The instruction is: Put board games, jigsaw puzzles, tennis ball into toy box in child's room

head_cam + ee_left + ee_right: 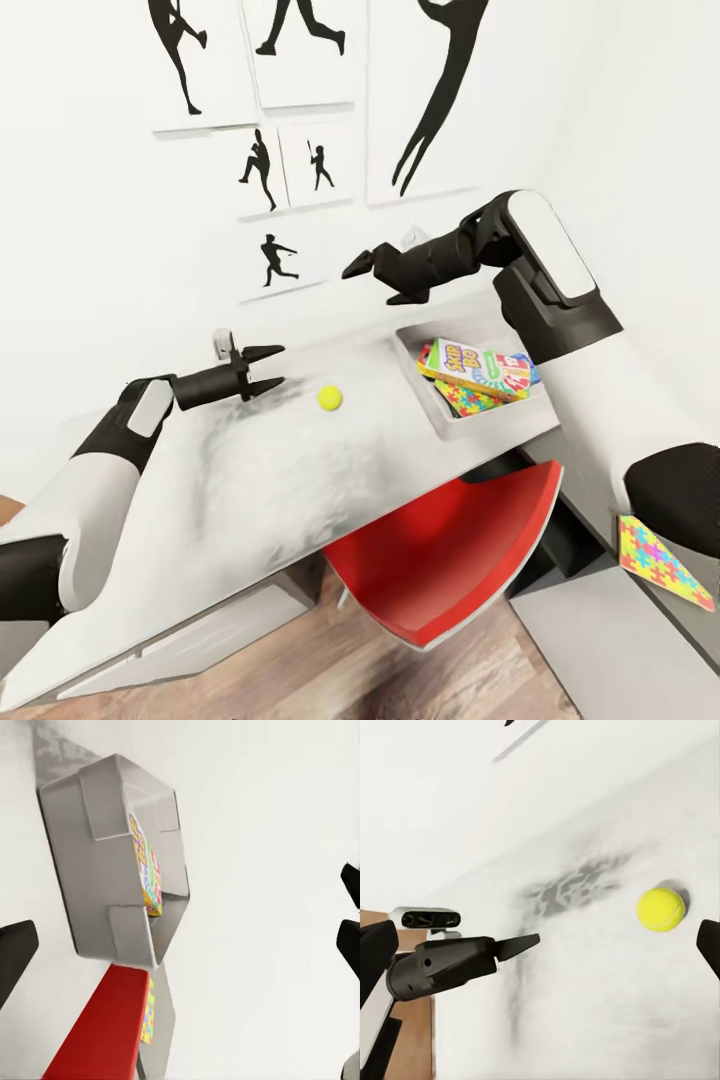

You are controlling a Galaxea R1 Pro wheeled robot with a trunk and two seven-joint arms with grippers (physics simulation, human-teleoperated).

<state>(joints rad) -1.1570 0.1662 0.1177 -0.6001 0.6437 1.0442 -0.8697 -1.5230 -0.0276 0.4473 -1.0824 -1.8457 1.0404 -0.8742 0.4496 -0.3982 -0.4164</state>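
1. Puzzle (665, 562): one multicoloured square lies nearest the robot, on a lower grey surface (600, 630) below the right arm and off the table. Whether it has fallen or been set there I cannot tell; it is not yet in the box.
2. Chair: a red seat (450, 555) is tucked under the table's near edge, between the puzzle and the ball.
3. Table (200, 480): its pale top carries a dark smudge and, out in the open, the ball (329, 398), lying free with nothing touching it.
4. Left gripper (268, 367): empty, fingers spread, raised well above the table and pointing over the ball toward the box.
5. Box (470, 425): the grey tray sits at the table's right end, well apart from the ball. Inside lie the "SKIP BO" game (475, 368) on top and a patchwork puzzle under it.
6. Right gripper (385, 280): raised above the table behind the box, fingers apart, carrying nothing.
7. Step in hand, as I judge it: picking up the ball with the right arm. The next move calls for sliding the open fingers to either side of the ball, closing gently so it does not roll off, then lifting and carrying it across to the box.
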